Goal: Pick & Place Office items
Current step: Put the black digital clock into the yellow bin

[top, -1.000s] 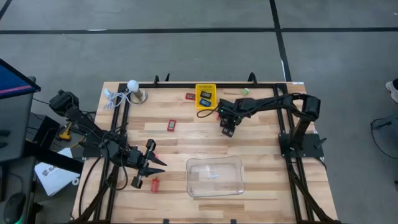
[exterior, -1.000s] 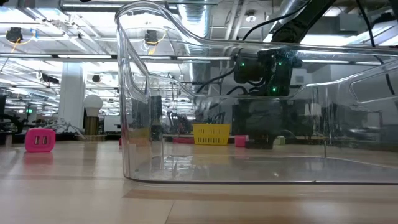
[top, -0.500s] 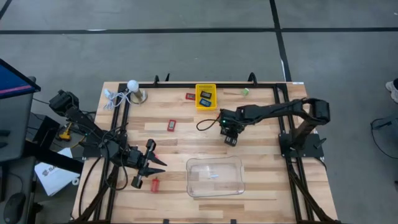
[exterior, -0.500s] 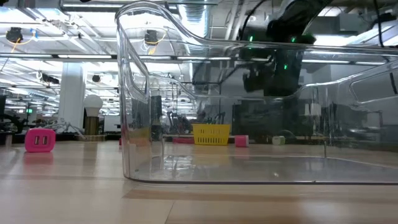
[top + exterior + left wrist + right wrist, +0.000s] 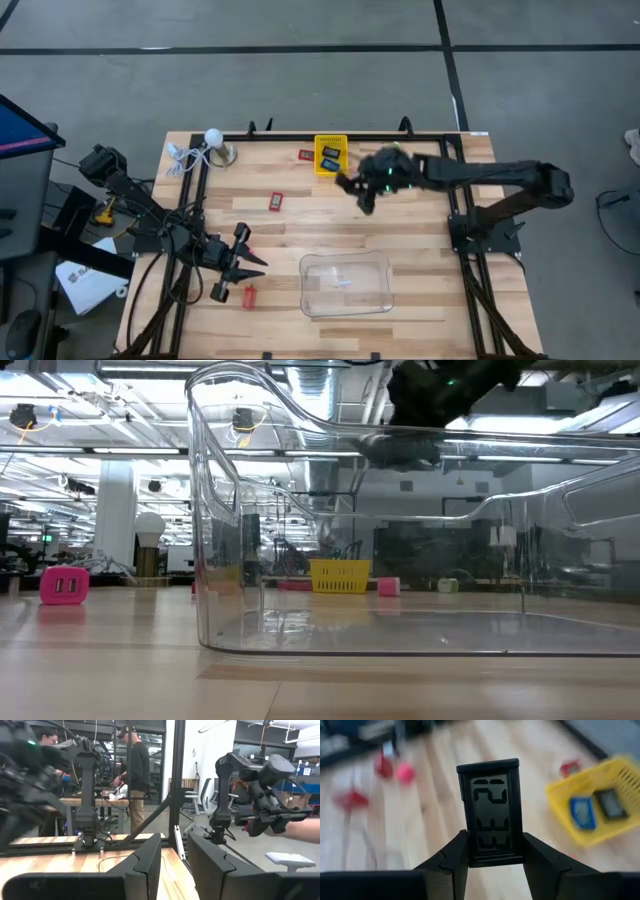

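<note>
Squarely between the right gripper's two dark fingers (image 5: 451,861) stood a small black rectangular display piece with a dark digit screen (image 5: 490,812), upright, its lower sides pinched by the fingers pressing in from either side. Seen from above, the right gripper (image 5: 362,190) hung over the bare wood just in front of the yellow mesh basket (image 5: 331,168) at the table's far edge, so the black piece was held in the air near that basket and not inside it.

Within the basket lay a blue-faced little block (image 5: 581,813) and a dark-screened one (image 5: 610,803) side by side. Just beside the basket, on its left in the overhead view, a small red block (image 5: 306,155) rested on the light wooden table (image 5: 420,240), and another red block (image 5: 275,201) lay nearer the middle, well apart from the gripper.

Closer to the front edge sat the clear plastic tray (image 5: 345,283), apart from the right arm. Left of the tray, the left gripper (image 5: 243,265) waited high over the table with its fingers spread, a further red block (image 5: 250,296) lying just beside them. A white ball with a cord (image 5: 212,137) sat near the far left corner.
</note>
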